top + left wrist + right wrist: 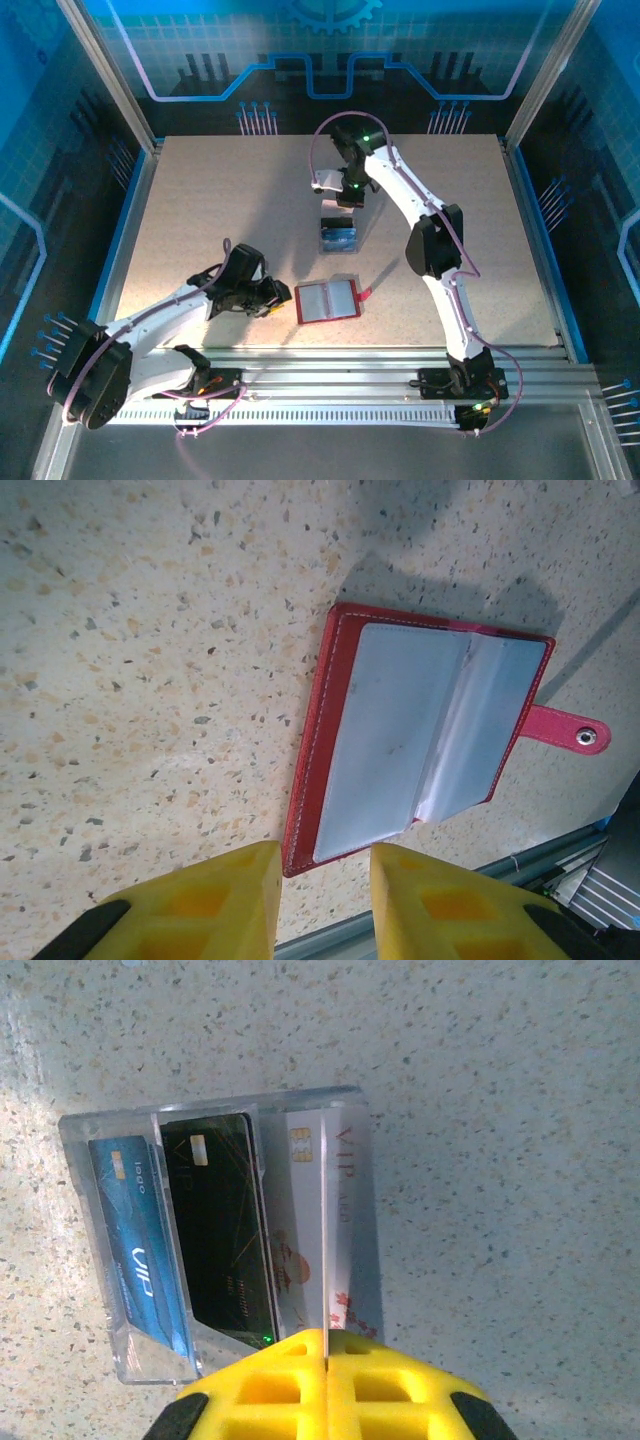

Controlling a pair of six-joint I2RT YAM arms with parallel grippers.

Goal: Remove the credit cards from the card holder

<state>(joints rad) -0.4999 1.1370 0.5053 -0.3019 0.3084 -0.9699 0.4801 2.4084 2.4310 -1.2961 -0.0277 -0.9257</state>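
Red holder [400,740] lies open just beside the left gripper [322,875], its jaws narrowly parted and empty, while the right gripper [325,1350] hangs pinched shut over cards [215,1240].

Red card holder [420,740], grey inside

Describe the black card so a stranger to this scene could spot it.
Find the clear stand on the speckled table, by the right tool. Three cards sit in it; the black card is the middle one, between a blue card and a white VIP card.
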